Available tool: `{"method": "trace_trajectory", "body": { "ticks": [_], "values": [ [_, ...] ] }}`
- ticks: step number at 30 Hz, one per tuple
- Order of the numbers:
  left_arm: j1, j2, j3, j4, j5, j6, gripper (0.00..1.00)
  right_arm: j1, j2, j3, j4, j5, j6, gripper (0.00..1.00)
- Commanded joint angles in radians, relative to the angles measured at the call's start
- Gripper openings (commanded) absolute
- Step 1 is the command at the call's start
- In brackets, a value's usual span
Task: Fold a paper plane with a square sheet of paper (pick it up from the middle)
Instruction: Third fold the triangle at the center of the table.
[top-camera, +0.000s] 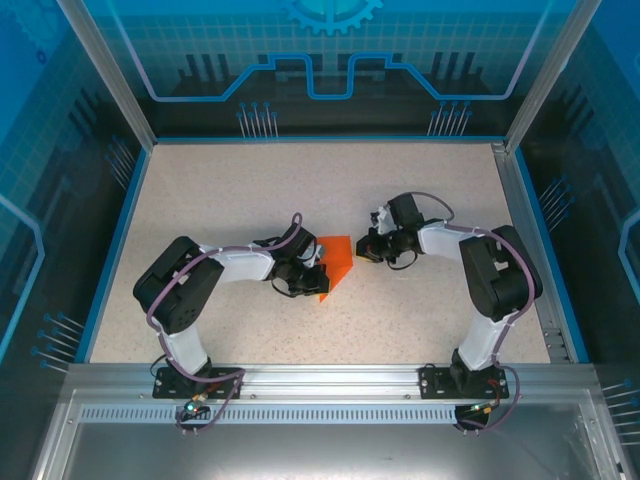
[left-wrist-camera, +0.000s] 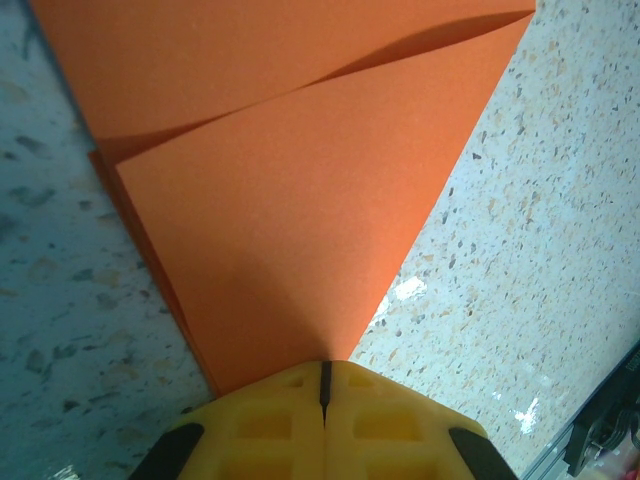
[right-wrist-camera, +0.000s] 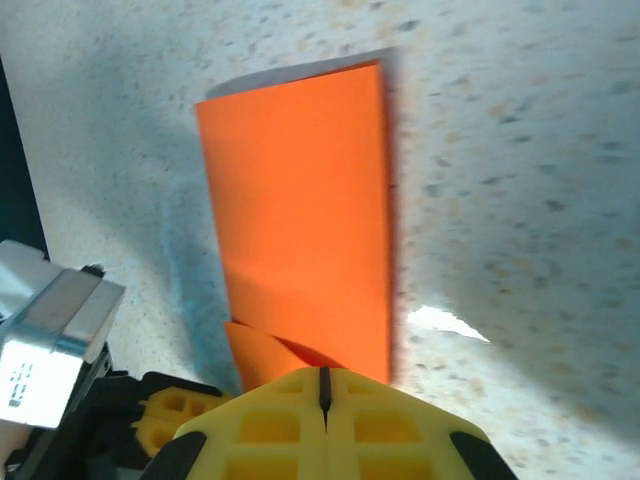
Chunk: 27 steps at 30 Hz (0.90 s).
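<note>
A: Where's the orange paper (top-camera: 338, 258)?
B: Folded, in the middle of the bench (top-camera: 200, 200), between both grippers.
A: And those?
B: The left gripper (left-wrist-camera: 325, 368) is pressed together at its corner, the right gripper (right-wrist-camera: 324, 375) pressed together at its edge.

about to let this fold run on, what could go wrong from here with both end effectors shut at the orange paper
1. The orange paper is folded, but its upper flap stands off the layer below and casts a shadow. It may spring open and spoil the crease.
2. The shut left end effector meets only the paper's pointed corner, so a pull could slip off or tear it.
3. The right end effector sits close beside the left one, so they could collide.
</note>
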Motion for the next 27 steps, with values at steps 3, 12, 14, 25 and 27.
{"method": "trace_trajectory", "body": {
  "ticks": [3,12,14,25,27],
  "values": [
    [-0.001,0.035,-0.029,-0.127,-0.07,0.002,0.04,0.097,0.055,0.024,-0.002,-0.007,0.003,0.02],
    [-0.001,-0.001,-0.015,-0.114,-0.036,-0.026,0.04,0.117,0.153,0.005,0.037,0.03,0.02,0.0],
    [-0.001,-0.023,-0.006,-0.121,-0.027,-0.03,0.05,0.116,0.165,0.003,0.032,0.029,0.015,0.0],
    [0.015,-0.027,0.083,0.022,0.137,-0.12,0.08,0.117,0.173,-0.018,0.034,0.033,0.014,0.0],
    [0.016,0.0,0.1,0.014,0.128,-0.118,0.08,0.117,0.169,-0.021,0.038,0.036,0.018,0.0]
  ]
}}
